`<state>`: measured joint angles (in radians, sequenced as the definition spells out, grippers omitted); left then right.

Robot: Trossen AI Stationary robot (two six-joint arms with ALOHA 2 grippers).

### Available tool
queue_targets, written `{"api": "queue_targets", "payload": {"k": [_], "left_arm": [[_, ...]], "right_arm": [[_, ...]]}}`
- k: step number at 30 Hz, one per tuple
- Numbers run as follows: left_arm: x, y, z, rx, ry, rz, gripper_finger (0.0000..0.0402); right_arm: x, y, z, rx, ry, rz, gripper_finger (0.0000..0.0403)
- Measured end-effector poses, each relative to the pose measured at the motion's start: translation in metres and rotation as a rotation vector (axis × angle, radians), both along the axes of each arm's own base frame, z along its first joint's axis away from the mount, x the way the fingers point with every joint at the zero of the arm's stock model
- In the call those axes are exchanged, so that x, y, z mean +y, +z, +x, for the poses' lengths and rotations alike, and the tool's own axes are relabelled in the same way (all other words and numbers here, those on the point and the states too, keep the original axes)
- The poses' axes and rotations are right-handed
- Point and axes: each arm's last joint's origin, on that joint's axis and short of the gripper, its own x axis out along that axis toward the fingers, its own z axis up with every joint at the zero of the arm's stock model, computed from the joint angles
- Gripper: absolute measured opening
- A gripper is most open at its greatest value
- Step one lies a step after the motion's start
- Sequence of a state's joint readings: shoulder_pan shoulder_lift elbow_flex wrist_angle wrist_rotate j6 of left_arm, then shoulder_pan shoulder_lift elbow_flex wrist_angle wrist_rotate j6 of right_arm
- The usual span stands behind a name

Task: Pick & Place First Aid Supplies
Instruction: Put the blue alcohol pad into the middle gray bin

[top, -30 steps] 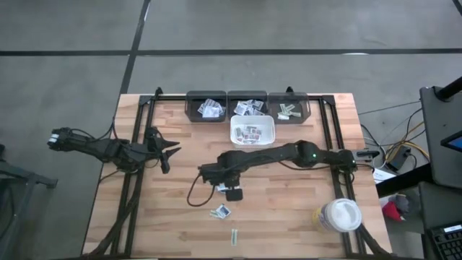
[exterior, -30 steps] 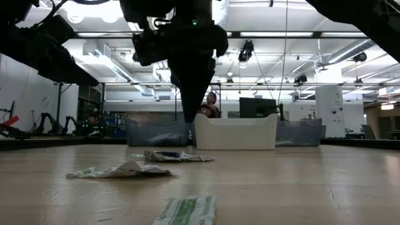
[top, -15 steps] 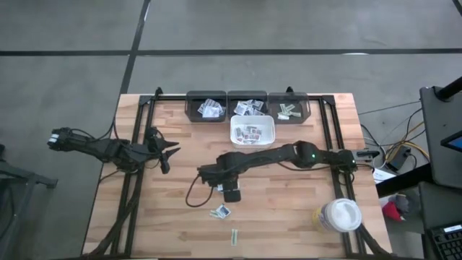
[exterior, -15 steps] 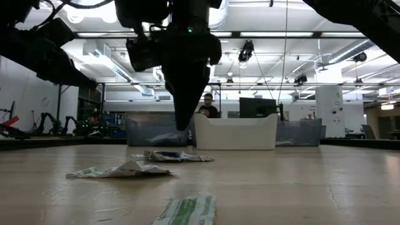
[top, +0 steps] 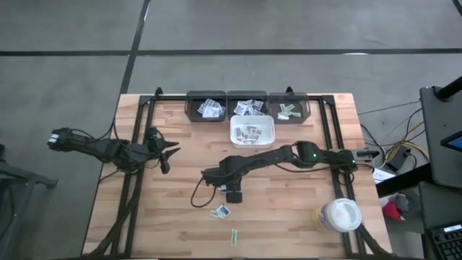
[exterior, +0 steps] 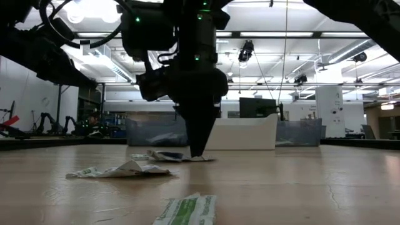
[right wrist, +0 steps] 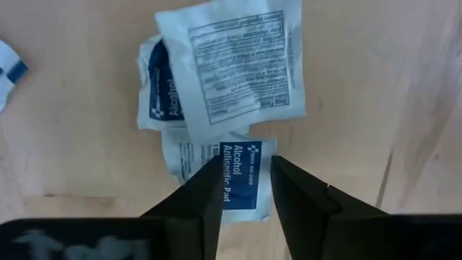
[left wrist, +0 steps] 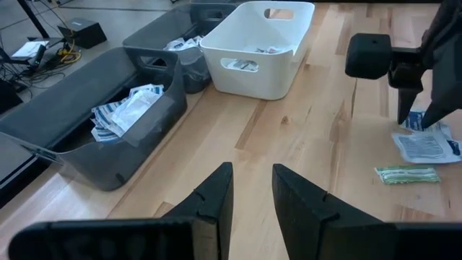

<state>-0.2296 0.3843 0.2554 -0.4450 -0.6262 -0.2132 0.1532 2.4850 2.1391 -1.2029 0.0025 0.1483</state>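
Note:
Several first aid supplies lie overlapped on the wood: a white printed packet (right wrist: 231, 68), a blue-marked one (right wrist: 162, 97) and an alcohol pad packet (right wrist: 242, 162). My right gripper (right wrist: 247, 180) points straight down over them, open, its fingers either side of the alcohol pad's blue print. In the low view its tips (exterior: 199, 153) reach down to that pile (exterior: 164, 155). Another packet (top: 221, 211) and a narrow greenish strip (top: 234, 236) lie nearer the front edge. My left gripper (left wrist: 253, 191) waits open at the table's left (top: 170, 150). My right gripper comes from above, pointing down, with its fingertips (right wrist: 209, 184) at the alcohol pad packet's blue-printed end (right wrist: 244, 155). I cannot tell whether they touch it. The packet lies flat on the table, its far part under the other packets.
A white tray (top: 268, 134) with packets stands far of centre. Behind it are three dark bins (top: 192, 108), (top: 247, 96), (top: 306, 110) with more supplies. A round white-lidded jar (top: 340, 215) stands at the near right. A cable loop (top: 195, 196) hangs beside the right arm.
My right gripper has gone straight down from well above the table until its tips are at the packet pile. The packets have kept their places.

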Motion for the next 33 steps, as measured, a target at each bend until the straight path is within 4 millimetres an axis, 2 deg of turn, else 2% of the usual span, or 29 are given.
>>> {"api": "queue_targets", "payload": {"k": [9,20,25,28,33], "left_arm": [[0.000,0.000,0.000,0.001,0.000,0.000,0.0094],[0.000,0.000,0.000,0.001,0.000,0.000,0.0094],[0.000,0.000,0.000,-0.001,0.001,-0.003,0.0094],[0.000,0.000,0.000,-0.001,0.001,-0.003,0.0094],[0.000,0.000,0.000,-0.001,0.001,-0.003,0.0094]], "right_arm": [[0.002,-0.012,-0.008,0.056,-0.003,-0.006,0.0071],[0.002,0.003,-0.003,0.043,0.009,-0.002,0.0024],[0.002,0.015,-0.008,0.114,0.049,-0.007,0.0009],[0.003,0.026,-0.013,0.161,0.107,0.051,0.0008],[0.010,0.041,-0.011,0.136,0.229,0.283,0.0008]]}}
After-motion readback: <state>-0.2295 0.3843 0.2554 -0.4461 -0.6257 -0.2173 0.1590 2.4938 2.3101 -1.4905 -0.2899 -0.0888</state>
